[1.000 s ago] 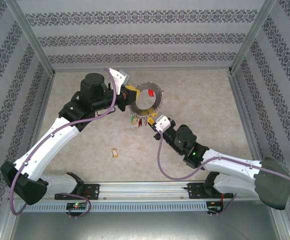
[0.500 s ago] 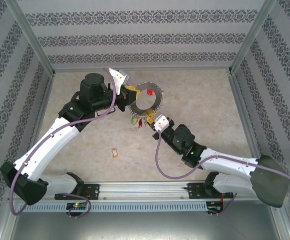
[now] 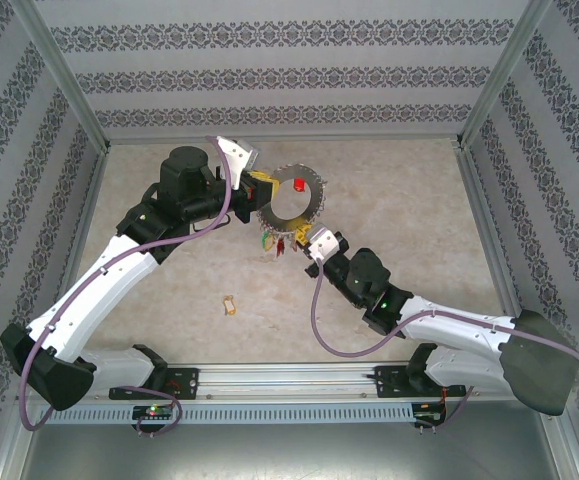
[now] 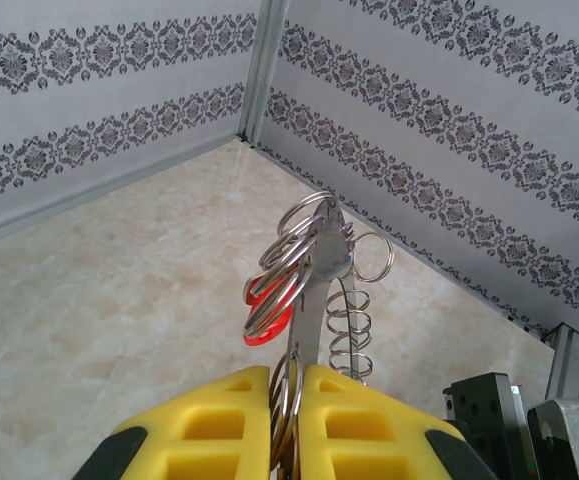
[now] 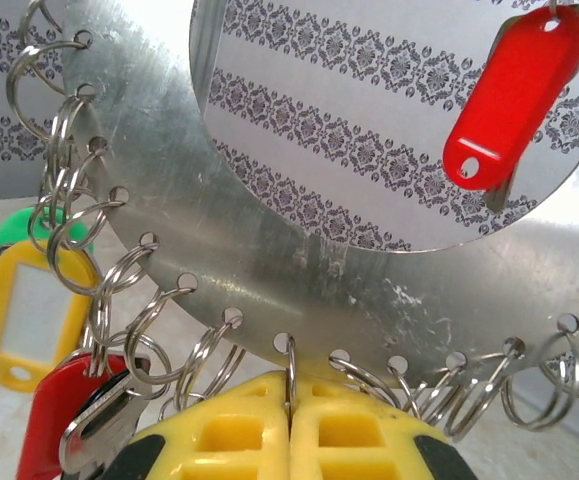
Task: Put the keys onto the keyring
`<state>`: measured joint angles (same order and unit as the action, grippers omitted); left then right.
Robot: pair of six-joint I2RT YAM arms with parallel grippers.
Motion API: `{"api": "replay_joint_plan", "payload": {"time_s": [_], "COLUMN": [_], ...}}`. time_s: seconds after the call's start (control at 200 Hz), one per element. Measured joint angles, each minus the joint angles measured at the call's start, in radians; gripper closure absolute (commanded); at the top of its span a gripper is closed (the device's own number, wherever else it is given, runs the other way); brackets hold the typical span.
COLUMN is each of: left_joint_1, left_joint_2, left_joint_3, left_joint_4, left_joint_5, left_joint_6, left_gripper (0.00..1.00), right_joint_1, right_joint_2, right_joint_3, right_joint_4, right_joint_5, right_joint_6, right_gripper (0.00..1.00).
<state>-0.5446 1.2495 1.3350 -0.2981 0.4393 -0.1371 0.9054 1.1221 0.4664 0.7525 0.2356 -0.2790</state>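
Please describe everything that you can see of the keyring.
The keyring is a flat, ring-shaped plate of scratched silvery metal with small holes along its rim. Split rings hang from them; some carry red, yellow or green tags. It is held up between the grippers: the left gripper clamps its edge, the right gripper is shut on a split ring.

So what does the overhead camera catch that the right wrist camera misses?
Overhead: both whole arms, the table, the left claw gripping the keyring, and a loose tan-tagged key lying apart from it. Right wrist: fine detail, a row of punched holes threaded with small rings, and the right claw shut on one split ring. Shared: the keyring, its red tag, the right claw.
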Motion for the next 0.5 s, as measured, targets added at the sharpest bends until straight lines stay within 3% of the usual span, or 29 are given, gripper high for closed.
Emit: {"api": "replay_joint_plan", "payload": {"time_s": [0.205, 0.5], "left_joint_1": [-0.003, -0.006], "left_joint_2": [0.000, -0.012], "left_joint_3": [-0.018, -0.180], "left_joint_4": [0.019, 0.156], "left_joint_5": [-0.038, -0.127], "left_joint_6": [-0.040, -0.262], "left_gripper": [1.00, 0.93], "right_joint_1": [0.000, -0.050], "right_joint_2": [-0.001, -0.068], "right_joint_3": [0.000, 0.000], "right_joint_4": [-0.011, -0.184], "right_joint_5": [0.000, -0.047], "right_joint_6": [0.000, 0.038], "right_gripper": [1.00, 1.00]}}
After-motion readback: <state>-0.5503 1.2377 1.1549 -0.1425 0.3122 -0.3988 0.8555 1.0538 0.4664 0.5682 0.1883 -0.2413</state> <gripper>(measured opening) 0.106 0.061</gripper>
